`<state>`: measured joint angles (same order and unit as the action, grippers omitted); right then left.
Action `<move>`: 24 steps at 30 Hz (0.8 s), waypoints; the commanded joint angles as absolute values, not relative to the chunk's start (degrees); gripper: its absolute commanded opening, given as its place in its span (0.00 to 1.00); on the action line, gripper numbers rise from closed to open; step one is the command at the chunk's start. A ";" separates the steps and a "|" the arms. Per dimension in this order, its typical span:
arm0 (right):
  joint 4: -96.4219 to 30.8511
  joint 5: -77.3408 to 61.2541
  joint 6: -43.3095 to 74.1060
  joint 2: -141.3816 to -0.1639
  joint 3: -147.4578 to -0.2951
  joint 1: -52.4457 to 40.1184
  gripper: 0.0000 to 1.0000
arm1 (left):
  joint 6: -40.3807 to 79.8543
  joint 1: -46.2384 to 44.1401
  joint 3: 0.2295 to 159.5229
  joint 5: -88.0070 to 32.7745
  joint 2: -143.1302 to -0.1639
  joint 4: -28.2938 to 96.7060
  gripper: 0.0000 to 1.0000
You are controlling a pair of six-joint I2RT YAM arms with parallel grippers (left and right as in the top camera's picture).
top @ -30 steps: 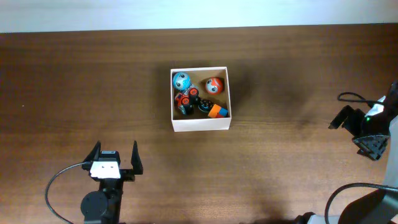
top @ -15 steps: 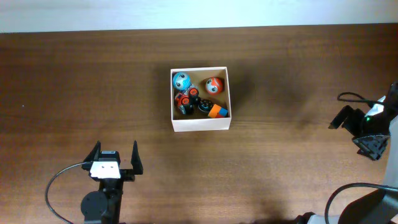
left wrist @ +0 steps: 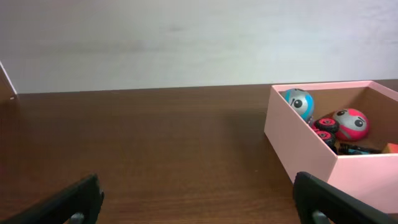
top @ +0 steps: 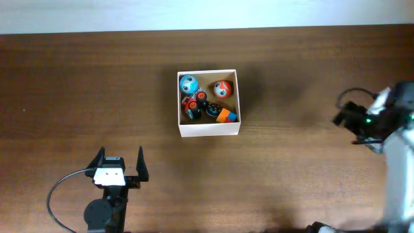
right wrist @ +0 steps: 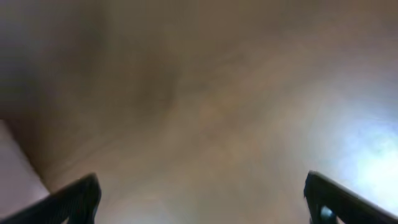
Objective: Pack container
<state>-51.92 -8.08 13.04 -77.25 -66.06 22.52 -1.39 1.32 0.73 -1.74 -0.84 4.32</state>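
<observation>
The container (top: pixel 208 127) is a square white-walled box with a tan inside, in the middle of the table. It holds a blue ball toy (top: pixel 188 83), a red ball toy (top: pixel 222 88), a red-and-black wheeled toy (top: pixel 193 103) and an orange-and-blue piece (top: pixel 226 116). In the left wrist view the container (left wrist: pixel 305 146) is at the right, toys visible inside. My left gripper (top: pixel 119 162) is open and empty near the front left, apart from the box; its fingers (left wrist: pixel 198 202) frame bare table. My right gripper (top: pixel 346 118) is at the far right, open and empty (right wrist: pixel 200 196), blurred.
The dark wooden table (top: pixel 97 90) runs to a pale wall at the back. A black cable (top: pixel 55 194) loops beside the left arm. The right wrist view shows blurred table surface and a pale object's edge at the lower left.
My right arm has moved left and slightly up, toward the box, and appears motion-blurred. The left arm and the box contents have not moved.
</observation>
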 commanded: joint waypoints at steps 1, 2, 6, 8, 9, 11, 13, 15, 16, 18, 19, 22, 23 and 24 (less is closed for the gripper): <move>-44.27 -8.43 12.45 -66.22 -60.58 14.09 0.99 | -2.24 1.67 0.51 -1.26 -0.30 4.62 0.99; -42.19 -8.43 12.45 -64.20 -59.33 12.34 0.99 | -2.24 1.67 0.51 -1.26 -0.30 4.62 0.99; -34.11 -8.01 12.43 -53.63 -53.43 4.47 0.99 | -2.24 1.67 0.51 -1.26 -0.30 4.62 0.99; -32.62 -7.99 12.45 -48.71 -50.68 2.28 0.99 | -2.24 1.67 0.51 -1.26 -0.30 4.62 0.99; -32.34 -8.01 12.45 -46.26 -49.23 1.69 0.99 | -2.24 1.67 0.51 -1.26 -0.30 4.62 0.99; -32.23 -8.01 12.45 -41.56 -46.39 1.34 0.99 | -2.24 1.67 0.51 -1.26 -0.30 4.62 0.99; -31.75 -7.92 12.23 -36.23 -42.68 1.61 0.99 | -2.24 1.67 0.51 -1.26 -0.30 4.62 0.99; -28.73 -7.97 10.09 -29.23 -36.88 2.00 0.99 | -2.24 1.67 0.51 -1.26 -0.30 4.62 0.99; -27.38 -7.99 9.15 -26.76 -34.74 2.00 0.99 | -2.24 1.67 0.51 -1.26 -0.30 4.62 0.99; -24.34 -8.01 8.34 -21.06 -29.82 2.00 0.99 | -2.24 1.67 0.51 -1.26 -0.30 4.62 0.99; -23.29 -8.01 8.29 -18.74 -27.92 1.98 0.99 | -2.24 1.67 0.51 -1.26 -0.30 4.62 0.99; -21.08 -8.14 8.29 -12.47 -23.00 1.93 0.99 | -2.24 1.67 0.51 -1.26 -0.30 4.62 0.99; -20.29 -8.23 8.01 -10.59 -21.41 1.93 0.99 | -2.24 1.67 0.51 -1.26 -0.30 4.62 0.99; -19.49 -8.23 7.68 -9.28 -20.16 1.93 0.99 | -2.24 1.67 0.51 -1.26 -0.30 4.62 0.99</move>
